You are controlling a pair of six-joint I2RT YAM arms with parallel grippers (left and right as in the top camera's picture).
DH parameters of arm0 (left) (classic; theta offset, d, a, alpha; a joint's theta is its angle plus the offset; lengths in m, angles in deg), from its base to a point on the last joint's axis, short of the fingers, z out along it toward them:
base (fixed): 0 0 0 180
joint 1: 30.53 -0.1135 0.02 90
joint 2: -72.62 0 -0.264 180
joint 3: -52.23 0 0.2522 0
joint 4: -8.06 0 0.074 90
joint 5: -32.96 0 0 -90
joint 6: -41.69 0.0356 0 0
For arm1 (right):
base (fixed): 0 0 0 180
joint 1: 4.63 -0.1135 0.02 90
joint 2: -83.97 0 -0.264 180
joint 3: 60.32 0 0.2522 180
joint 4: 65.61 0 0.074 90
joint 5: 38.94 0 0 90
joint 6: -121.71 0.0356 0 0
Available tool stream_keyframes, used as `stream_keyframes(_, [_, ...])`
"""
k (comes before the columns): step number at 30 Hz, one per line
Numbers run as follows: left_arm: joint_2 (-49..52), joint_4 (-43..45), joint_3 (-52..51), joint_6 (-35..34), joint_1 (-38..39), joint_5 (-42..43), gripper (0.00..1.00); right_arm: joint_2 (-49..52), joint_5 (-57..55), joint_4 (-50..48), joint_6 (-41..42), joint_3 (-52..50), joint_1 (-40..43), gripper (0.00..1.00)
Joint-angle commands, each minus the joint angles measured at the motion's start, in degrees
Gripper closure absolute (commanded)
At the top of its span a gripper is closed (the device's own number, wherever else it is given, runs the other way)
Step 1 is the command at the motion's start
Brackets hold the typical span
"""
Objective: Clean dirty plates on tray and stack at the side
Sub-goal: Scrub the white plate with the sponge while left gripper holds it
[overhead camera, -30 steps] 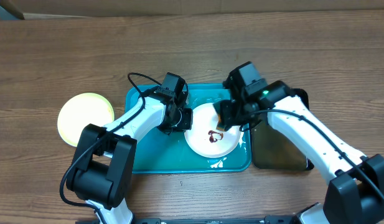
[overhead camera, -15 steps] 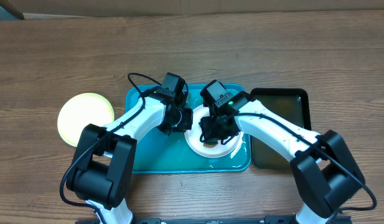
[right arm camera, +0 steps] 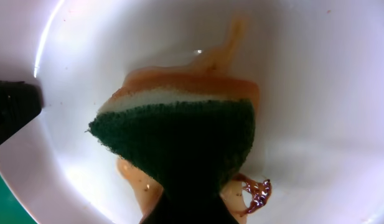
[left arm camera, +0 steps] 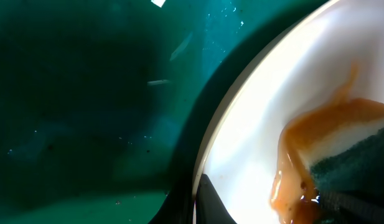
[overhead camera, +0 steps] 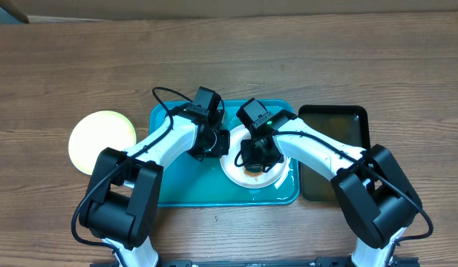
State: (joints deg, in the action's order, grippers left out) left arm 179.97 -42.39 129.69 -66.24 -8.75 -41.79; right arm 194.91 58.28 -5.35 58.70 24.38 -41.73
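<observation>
R end effector (overhead camera: 256, 159) clenches sponge (right arm camera: 179, 146) on white plate (right arm camera: 316, 93) (smeared brown); L end effector (overhead camera: 220, 142) pinches that plate.

2 white arms (overhead camera: 168, 138), black joints (overhead camera: 123, 190), cables (overhead camera: 154, 92).

The brown table top (overhead camera: 362, 59) has a matt wood-grain finish. The teal-blue rectangular plastic tray (overhead camera: 184, 189) is smooth and glossy, with a wet sheen at its near right corner. The white round plate (right arm camera: 316, 93) is smooth and glossy. The two-layer sponge (right arm camera: 179, 137) has a rough dark green scouring face over pale fine-pored foam. The brown sauce smear (right arm camera: 257, 190) is wet and shiny. The pale yellow-green round plate (overhead camera: 102, 137) looks smooth. The black rectangular tray (overhead camera: 340, 119) is reflective.
</observation>
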Motion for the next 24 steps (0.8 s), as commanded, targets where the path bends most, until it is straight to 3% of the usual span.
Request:
stream_keyframes(1, [1.53,-1.01,-1.73,-0.52,0.33,-1.68,0.96,3.19,-2.84,-0.07,0.83,-0.46,0.96,0.96])
stream_keyframes(13, [1.53,-1.01,-1.73,-0.52,0.33,-1.73,0.96,2.75,-4.28,8.41,-0.63,0.57,8.79,0.96])
stream_keyframes(19, [1.53,-0.96,-1.73,-0.52,0.33,-1.92,0.96,2.78,9.2,6.47,-4.55,0.57,3.58,0.96])
stream_keyframes(24, [1.53,-0.98,-1.73,-0.52,0.33,-1.9,0.96,2.78,8.9,-0.63,-4.33,0.57,-3.34,0.96])
